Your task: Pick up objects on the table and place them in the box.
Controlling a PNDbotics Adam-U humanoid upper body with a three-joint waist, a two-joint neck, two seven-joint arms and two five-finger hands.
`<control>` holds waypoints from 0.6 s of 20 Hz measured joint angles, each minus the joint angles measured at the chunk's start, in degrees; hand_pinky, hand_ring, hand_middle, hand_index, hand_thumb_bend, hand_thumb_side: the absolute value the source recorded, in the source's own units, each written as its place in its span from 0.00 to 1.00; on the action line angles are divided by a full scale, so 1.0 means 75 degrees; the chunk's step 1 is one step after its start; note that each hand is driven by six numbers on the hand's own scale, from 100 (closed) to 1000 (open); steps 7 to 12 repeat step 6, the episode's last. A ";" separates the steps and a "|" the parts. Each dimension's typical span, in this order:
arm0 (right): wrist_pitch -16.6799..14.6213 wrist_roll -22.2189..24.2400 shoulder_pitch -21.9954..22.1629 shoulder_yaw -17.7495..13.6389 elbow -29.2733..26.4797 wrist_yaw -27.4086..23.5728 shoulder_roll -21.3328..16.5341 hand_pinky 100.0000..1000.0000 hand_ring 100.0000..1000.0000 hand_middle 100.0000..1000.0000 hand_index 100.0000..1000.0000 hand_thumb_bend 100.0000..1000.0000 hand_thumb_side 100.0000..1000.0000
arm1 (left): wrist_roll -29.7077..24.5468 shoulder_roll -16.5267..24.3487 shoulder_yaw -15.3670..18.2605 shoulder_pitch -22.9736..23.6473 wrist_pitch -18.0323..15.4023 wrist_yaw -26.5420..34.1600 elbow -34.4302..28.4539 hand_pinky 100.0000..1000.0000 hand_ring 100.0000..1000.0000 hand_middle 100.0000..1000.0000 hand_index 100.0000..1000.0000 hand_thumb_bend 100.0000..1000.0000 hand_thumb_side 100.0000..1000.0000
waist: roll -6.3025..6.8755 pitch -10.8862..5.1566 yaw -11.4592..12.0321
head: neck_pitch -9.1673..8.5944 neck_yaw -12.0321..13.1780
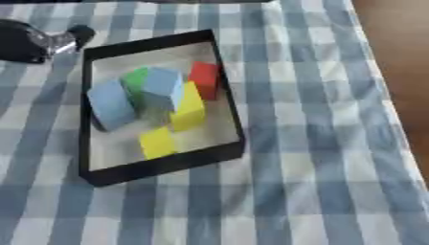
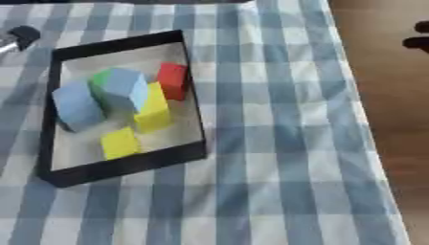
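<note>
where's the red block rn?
The red block is inside the black box, against its far right wall, beside the taller yellow block and right of the green block.

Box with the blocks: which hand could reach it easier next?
Left, probably. The left hand sits beside the box's far left corner. The right hand barely shows at the right eye view's edge, out past the table.

Blocks in box (image 1: 164, 164): two blue (image 1: 110, 104), two yellow (image 1: 189, 109), one green (image 1: 134, 80), one red (image 1: 204, 76).
</note>
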 measured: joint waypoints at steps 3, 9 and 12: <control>0.0053 -0.0014 -0.0120 0.0007 0.0000 -0.0052 0.0000 0.96 0.73 0.72 0.85 0.00 0.47 | 0.0358 -0.0565 0.0587 0.0366 0.0358 0.0343 0.0045 0.66 0.73 0.72 0.82 0.10 0.61 | -0.0045 -0.0035 0.0009 | 0.0041 -0.0022; 0.0132 0.0057 -0.0215 0.0033 0.0000 -0.0054 0.0000 0.96 0.74 0.73 0.85 0.00 0.47 | 0.0711 -0.1147 0.1177 0.0621 0.0685 0.0703 0.0065 0.68 0.74 0.73 0.83 0.28 0.68 | -0.0051 -0.0074 -0.0018 | 0.0060 -0.0023; 0.0132 0.0057 -0.0215 0.0033 0.0000 -0.0054 0.0000 0.96 0.74 0.73 0.85 0.00 0.47 | 0.0711 -0.1147 0.1177 0.0621 0.0685 0.0703 0.0065 0.68 0.74 0.73 0.83 0.28 0.68 | -0.0051 -0.0074 -0.0018 | 0.0060 -0.0023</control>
